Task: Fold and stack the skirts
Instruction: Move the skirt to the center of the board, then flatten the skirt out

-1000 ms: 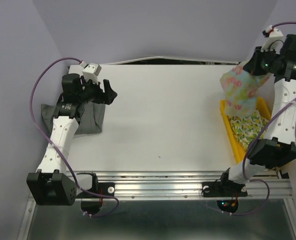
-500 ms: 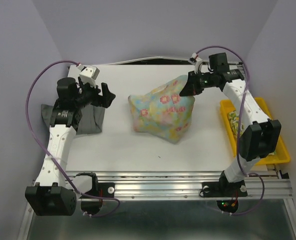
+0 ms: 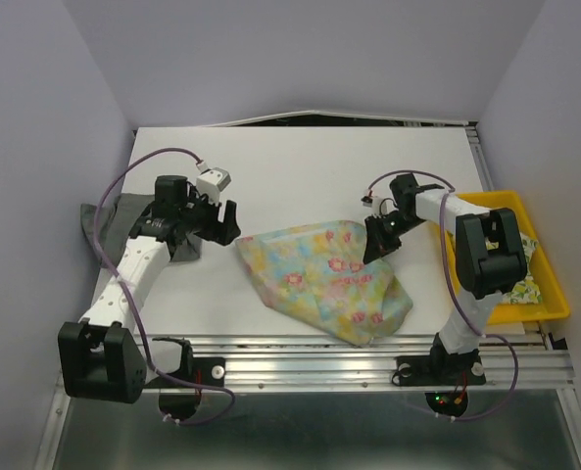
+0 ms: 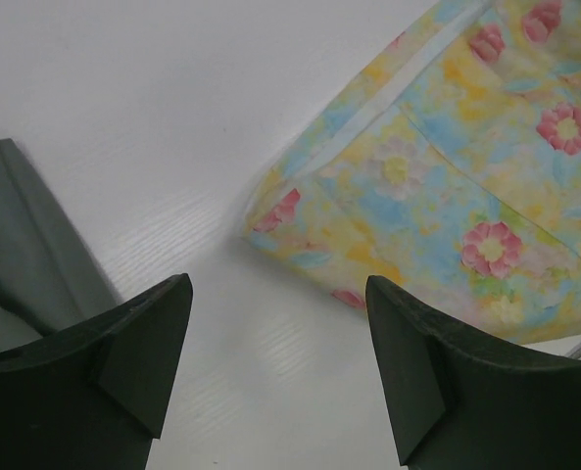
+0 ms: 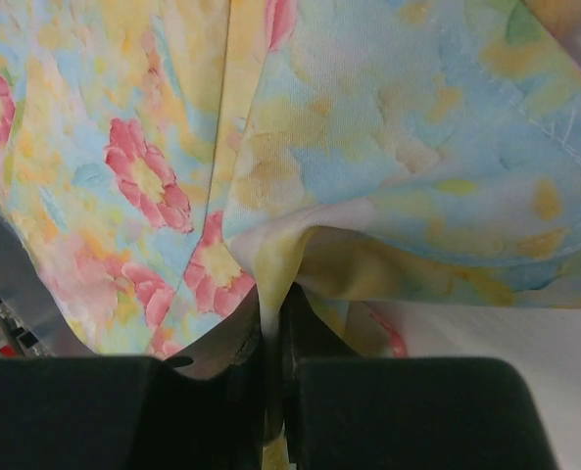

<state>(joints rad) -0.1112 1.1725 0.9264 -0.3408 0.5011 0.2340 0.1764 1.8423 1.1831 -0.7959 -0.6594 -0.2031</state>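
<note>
White table [image 3: 300,166] carried the pastel flowered skirt [image 3: 324,279], which lay spread out near the front edge, between the two arms. The right gripper [image 3: 380,240] was clenched on the skirt's upper right edge, a fold of cloth pinched between the jaws. The left gripper [image 3: 223,223] had its jaws apart and held nothing, just beside the skirt's left corner. The grey skirt [image 3: 123,220] lay at the table's left edge. The pale printed skirt [image 3: 527,284] was inside the yellow tray [image 3: 545,311] at the right.

The white table [image 3: 300,166] carries the floral skirt [image 3: 324,279], a grey skirt [image 3: 109,220] and a yellow tray [image 3: 525,312].
</note>
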